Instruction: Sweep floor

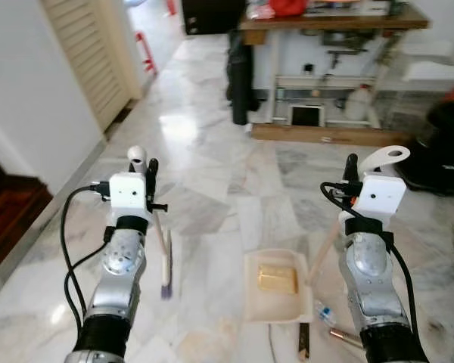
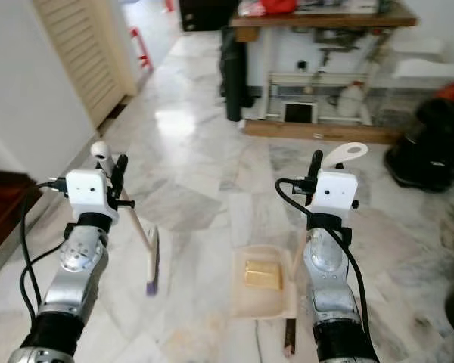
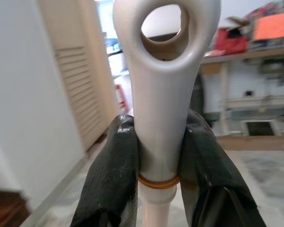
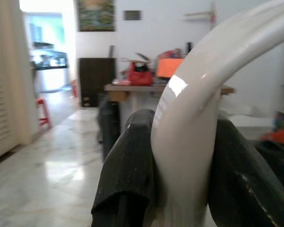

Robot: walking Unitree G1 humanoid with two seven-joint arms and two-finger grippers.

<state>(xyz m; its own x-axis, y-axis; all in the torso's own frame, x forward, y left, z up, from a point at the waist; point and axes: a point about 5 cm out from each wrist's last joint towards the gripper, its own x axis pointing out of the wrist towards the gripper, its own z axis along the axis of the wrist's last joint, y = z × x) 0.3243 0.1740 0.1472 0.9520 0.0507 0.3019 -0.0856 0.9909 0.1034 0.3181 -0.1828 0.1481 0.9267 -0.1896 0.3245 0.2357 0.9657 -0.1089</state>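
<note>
While the robot stood on the pale veined marble floor (image 1: 212,189), its left gripper (image 3: 158,163) was clenched around the cream plastic handle of a short broom (image 1: 160,246), just under the hanging loop at its top, and the broom's dark bristle head rested on the floor below the left arm. Its right gripper (image 4: 184,161) was clamped on the curved cream handle of the beige plastic dustpan (image 1: 276,302), which sat on the floor between the two arms with a yellowish rectangular block (image 1: 277,277) lying in it. Near the dustpan's edge closest to the robot lay a brown stick (image 1: 303,342). Farther ahead stood a wooden workbench (image 1: 333,21), with a louvred cream door (image 1: 91,53) to the left.
</note>
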